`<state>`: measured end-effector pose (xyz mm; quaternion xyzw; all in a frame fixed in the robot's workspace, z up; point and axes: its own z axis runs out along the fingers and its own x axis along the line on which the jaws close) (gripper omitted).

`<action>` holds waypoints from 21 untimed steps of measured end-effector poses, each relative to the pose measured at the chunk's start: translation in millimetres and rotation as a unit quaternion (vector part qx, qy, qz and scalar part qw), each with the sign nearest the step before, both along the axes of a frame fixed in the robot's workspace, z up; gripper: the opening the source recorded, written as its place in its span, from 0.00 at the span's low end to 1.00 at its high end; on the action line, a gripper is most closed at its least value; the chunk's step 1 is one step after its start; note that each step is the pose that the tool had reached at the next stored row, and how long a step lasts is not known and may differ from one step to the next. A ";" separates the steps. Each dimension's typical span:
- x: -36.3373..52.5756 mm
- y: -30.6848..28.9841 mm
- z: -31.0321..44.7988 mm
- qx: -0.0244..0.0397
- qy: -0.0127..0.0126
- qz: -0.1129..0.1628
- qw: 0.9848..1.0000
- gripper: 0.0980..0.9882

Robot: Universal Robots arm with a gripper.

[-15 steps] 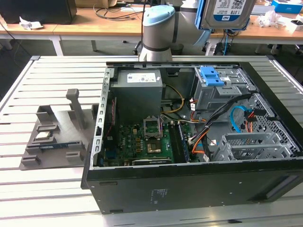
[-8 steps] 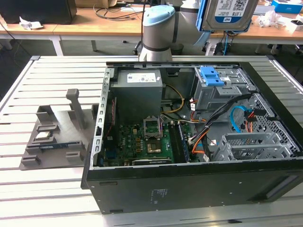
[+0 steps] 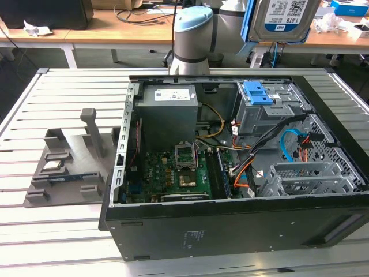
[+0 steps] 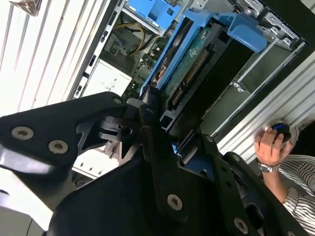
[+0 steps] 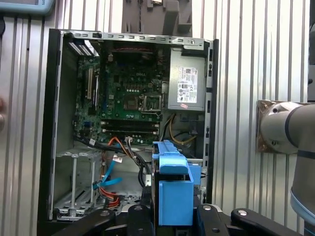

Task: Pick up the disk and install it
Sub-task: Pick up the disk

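Gripping the disk (image 4: 191, 61) by one end, the claw (image 4: 156, 109) is clamped on it, its black jaws pressed against the two sides of the bright blue frame around the silver-grey drive. In both wrist views the disk juts out from the claw towards the open computer case (image 5: 53, 123) below it. The green underside of the drive shows in the second wrist view. In the exterior view the disk (image 3: 283, 17) hangs in the air with its white-and-blue label showing, well clear of the case and touching nothing but the claw. The case lies on its side on a slatted metal worktop (image 3: 63, 231) beneath the claw, with its open side facing up. Inside the case, farther from the claw, sit a grey power box (image 3: 170, 107) with a white label and a green circuit board (image 3: 173, 173). Nearer the claw is a metal drive bay (image 3: 271, 115) with a small blue latch (image 3: 258, 92) on top, and orange and blue cables (image 3: 291, 147) trail beside it. On the worktop on the far side of the case from the claw stands a grey rack (image 3: 69, 161). The robot's arm (image 3: 193, 40) rises from the worktop just behind the case. Off to one side of the claw, beyond the worktop's edge, a person's hand (image 4: 269, 147) with a wristwatch and a striped sleeve appears in the second wrist view.
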<state>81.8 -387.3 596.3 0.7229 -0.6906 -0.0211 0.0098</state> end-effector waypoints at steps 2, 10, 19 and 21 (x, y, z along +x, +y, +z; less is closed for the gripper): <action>0.0 -2.7 0.0 0.000 0.000 0.000 1.000 0.30; 0.0 -13.8 -0.1 -0.002 0.000 0.000 1.000 0.30; 0.0 -27.1 -0.1 -0.004 0.000 0.000 1.000 0.30; 0.0 -30.3 -0.1 -0.004 0.000 0.000 1.000 0.30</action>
